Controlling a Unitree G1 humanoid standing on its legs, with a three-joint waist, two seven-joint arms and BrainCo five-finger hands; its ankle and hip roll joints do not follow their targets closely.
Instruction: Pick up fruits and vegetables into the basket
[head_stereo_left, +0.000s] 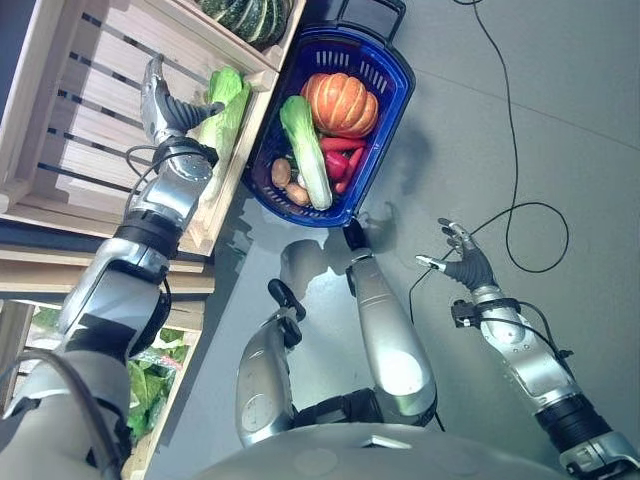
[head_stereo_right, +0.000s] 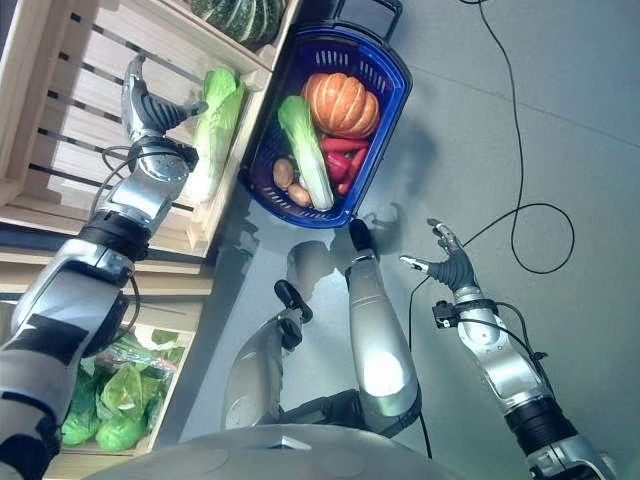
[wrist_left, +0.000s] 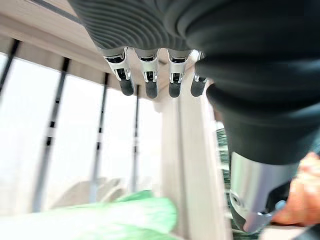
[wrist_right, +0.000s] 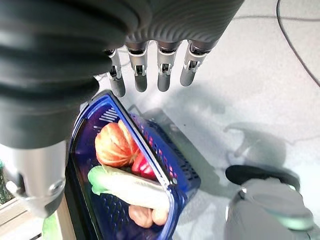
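Left hand (head_stereo_left: 163, 108) upper left, fingers spread | cabbage (head_stereo_left: 224, 112) just right of it, long axis up-down (nearer arm) | basket (head_stereo_left: 392, 102) right | right hand (head_stereo_left: 462, 260) spread, far

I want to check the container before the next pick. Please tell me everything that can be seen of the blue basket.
The blue basket looks like plastic, oblong, with slotted walls and a black handle folded back at its far end. It stands upright on the grey floor, close beside the wooden crate shelf. Inside lie an orange pumpkin, a pale green cabbage, red peppers and brown potatoes. No hand touches it.
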